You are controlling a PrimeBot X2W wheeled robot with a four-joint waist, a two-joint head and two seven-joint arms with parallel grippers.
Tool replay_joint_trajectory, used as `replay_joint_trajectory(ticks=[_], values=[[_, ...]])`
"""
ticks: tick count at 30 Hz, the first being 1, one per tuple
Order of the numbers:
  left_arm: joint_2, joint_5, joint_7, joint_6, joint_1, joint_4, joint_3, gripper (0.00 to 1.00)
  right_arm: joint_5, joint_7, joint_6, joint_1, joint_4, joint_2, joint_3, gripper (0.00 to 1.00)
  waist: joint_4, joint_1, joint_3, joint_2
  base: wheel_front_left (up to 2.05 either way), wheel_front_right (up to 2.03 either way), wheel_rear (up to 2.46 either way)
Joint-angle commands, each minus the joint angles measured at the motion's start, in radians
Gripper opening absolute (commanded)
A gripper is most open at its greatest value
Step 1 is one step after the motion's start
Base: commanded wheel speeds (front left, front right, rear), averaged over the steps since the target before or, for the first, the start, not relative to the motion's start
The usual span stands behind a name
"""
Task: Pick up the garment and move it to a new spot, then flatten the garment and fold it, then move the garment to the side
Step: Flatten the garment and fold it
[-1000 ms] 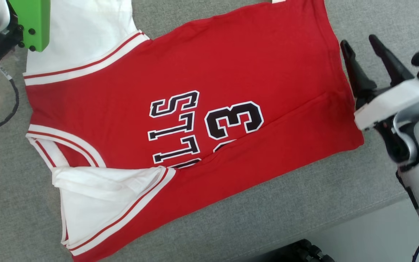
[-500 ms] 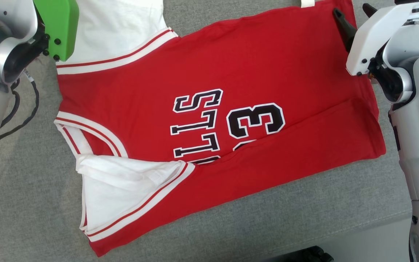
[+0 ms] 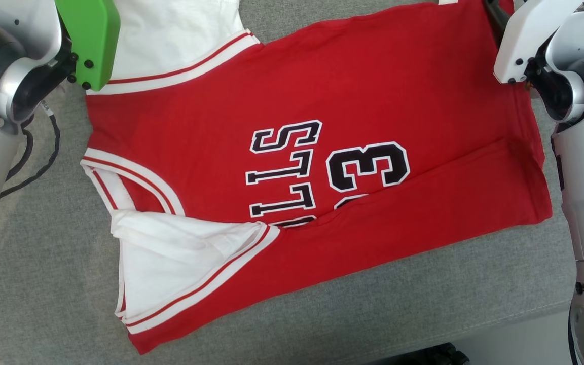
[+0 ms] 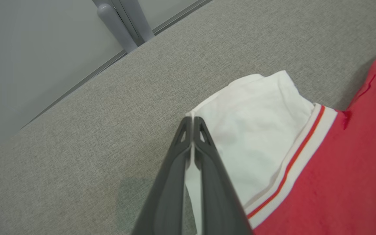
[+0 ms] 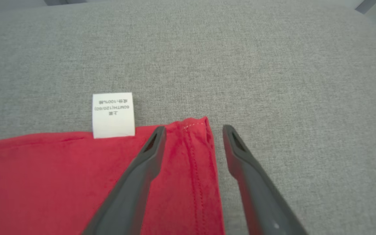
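Head view: the red basketball jersey lies spread on the grey cushion, neck towards 9 o'clock and hem towards 3 o'clock, with its near long edge folded over itself at 6 o'clock. From the left wrist view, the left gripper is pinched tight on the edge of the white sleeve. The right gripper has its fingers apart astride the hem corner at 1 o'clock, one over red cloth, one over cushion, with the care label just beside
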Motion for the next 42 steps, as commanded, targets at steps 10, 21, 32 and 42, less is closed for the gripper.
replay_joint_trajectory(ticks=[10,21,32,42], values=[[-0.006,-0.002,-0.014,0.001,-0.002,0.002,-0.009,0.00,-0.008,0.003,-0.002,-0.024,0.009,-0.006,0.004,0.00,0.014,-0.0001,0.010,0.0000,0.00,0.00,0.00],[-0.012,0.023,-0.163,-0.012,-0.048,0.002,0.020,0.00,0.012,-0.084,-0.002,-0.055,-0.016,-0.030,-0.036,0.00,0.029,-0.0001,0.006,0.0000,0.00,0.00,0.00],[-0.027,0.010,-0.286,-0.021,-0.039,0.011,0.036,0.00,0.119,-0.140,-0.002,-0.014,-0.049,-0.074,-0.083,0.00,0.068,-0.0001,-0.034,0.0000,0.00,0.00,0.00],[0.011,-0.064,-0.353,-0.004,0.138,-0.135,0.060,0.00,0.240,-0.132,-0.002,0.145,-0.135,-0.159,-0.068,0.00,0.114,-0.0001,-0.105,0.0000,0.00,0.00,0.00]])
